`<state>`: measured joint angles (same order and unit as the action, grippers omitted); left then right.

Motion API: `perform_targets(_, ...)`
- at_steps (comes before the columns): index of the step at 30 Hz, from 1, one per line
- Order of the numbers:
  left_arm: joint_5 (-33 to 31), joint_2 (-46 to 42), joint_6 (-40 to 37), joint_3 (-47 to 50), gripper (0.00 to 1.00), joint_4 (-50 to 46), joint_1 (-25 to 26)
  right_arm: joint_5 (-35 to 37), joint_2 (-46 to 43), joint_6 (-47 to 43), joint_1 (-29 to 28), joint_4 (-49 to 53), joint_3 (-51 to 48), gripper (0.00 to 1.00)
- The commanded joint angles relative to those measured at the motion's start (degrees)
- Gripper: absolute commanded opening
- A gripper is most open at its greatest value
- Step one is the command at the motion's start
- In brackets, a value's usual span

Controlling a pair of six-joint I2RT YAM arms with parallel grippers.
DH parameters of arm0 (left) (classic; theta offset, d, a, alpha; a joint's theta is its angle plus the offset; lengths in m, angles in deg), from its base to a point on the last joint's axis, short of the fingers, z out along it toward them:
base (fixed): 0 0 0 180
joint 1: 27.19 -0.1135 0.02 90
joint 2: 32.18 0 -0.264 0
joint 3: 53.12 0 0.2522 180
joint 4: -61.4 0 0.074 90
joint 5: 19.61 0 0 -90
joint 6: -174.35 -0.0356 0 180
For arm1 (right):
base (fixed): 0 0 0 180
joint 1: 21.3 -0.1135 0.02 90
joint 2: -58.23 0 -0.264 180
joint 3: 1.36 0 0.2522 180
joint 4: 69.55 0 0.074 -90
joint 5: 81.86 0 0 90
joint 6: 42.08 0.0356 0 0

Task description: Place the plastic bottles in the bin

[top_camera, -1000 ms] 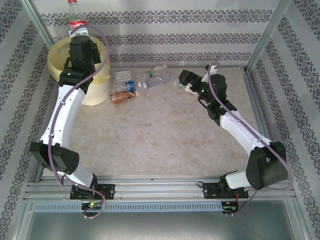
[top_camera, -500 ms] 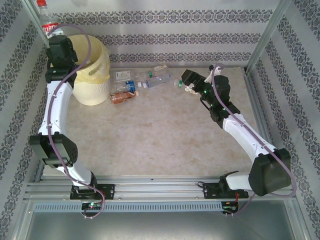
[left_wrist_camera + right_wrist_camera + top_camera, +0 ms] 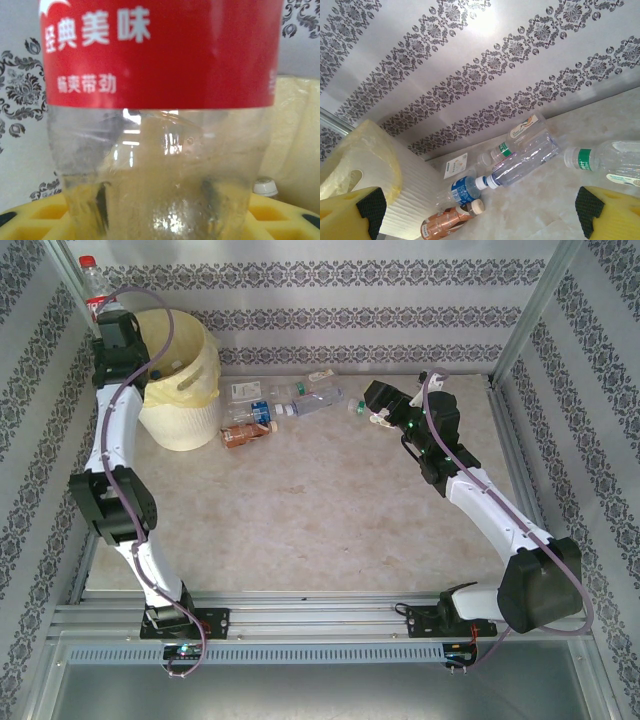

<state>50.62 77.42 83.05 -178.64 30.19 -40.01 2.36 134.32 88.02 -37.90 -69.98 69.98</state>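
Okay: red-label bottle [image 3: 160,60] sits in left gripper [image 3: 102,312] at bin [image 3: 195,390] left rim, clamp unclear; right gripper [image 3: 479,209] jaws apart, right of bin.

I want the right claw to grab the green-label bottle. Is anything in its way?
No, nothing visible. The open right claw hangs close to the clear plastic bottle with the green label, with only bare beige table between them.
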Motion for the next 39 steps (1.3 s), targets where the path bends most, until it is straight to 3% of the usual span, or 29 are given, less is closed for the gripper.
perform_targets(1, -5.66, 2.01, 2.54, -4.98, 0.63, -2.68, -0.28, 0.86, -1.56, -0.72, 0.09, 0.75, -0.61, 0.98)
perform_targets(7, -6.16, 4.04, 6.93, -9.94, 0.86, -7.85, -0.28, 0.86, -1.31, -0.94, 0.08, 1.25, -0.20, 0.98)
perform_targets(14, -2.57, 1.21, 11.67, -11.37, 0.95, -11.56, -0.19, 0.77, -0.41, -0.47, -0.01, 1.28, 0.28, 0.98)
perform_targets(27, 7.92, -6.51, 23.44, -7.46, 1.00, -15.26, 2.88, 0.24, 2.56, -2.22, 0.15, 2.85, 1.92, 0.98)
perform_targets(39, 24.40, -22.98, 32.56, 15.82, 1.00, -2.29, 11.26, -0.99, 9.71, -5.51, 2.61, 7.09, 6.94, 0.98)
